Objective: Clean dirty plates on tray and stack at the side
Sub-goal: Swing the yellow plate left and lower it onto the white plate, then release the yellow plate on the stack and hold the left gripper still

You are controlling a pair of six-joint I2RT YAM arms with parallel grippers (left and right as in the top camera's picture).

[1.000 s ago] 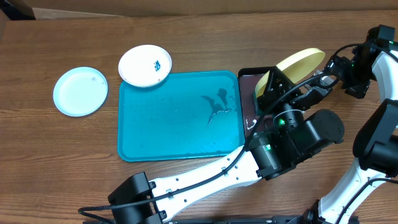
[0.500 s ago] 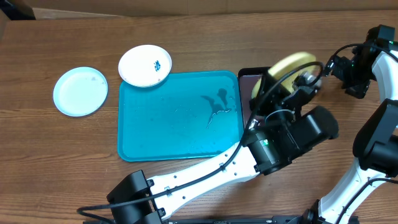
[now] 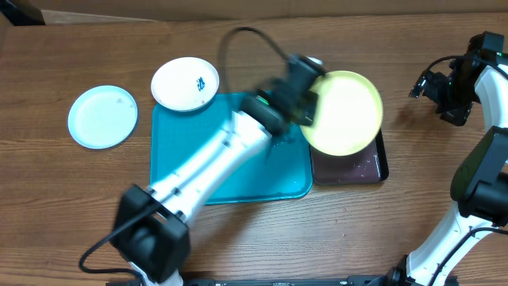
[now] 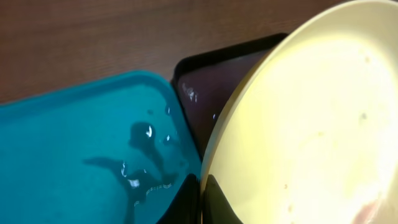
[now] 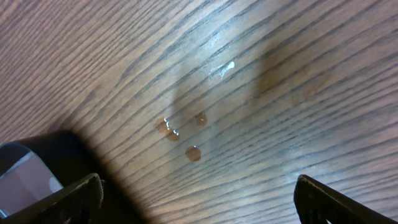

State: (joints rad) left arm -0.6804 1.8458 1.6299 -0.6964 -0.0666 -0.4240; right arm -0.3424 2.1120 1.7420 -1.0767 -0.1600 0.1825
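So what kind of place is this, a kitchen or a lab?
Probably a robot test bench, not a kitchen: robot arms work at a wooden table set with a blue tray, small plastic plates and a black tray with a dark, wet bottom.

Tray (image 3: 181,127) lies between left plate (image 3: 101,117) and right plate (image 3: 345,111).

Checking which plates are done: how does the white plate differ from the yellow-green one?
The white plate carries a dark teal smear; the yellow-green plate shows none. The white plate lies free at the blue tray's corner; the yellow-green plate is gripped at its rim by the left gripper, over the black tray. Both are small and round.
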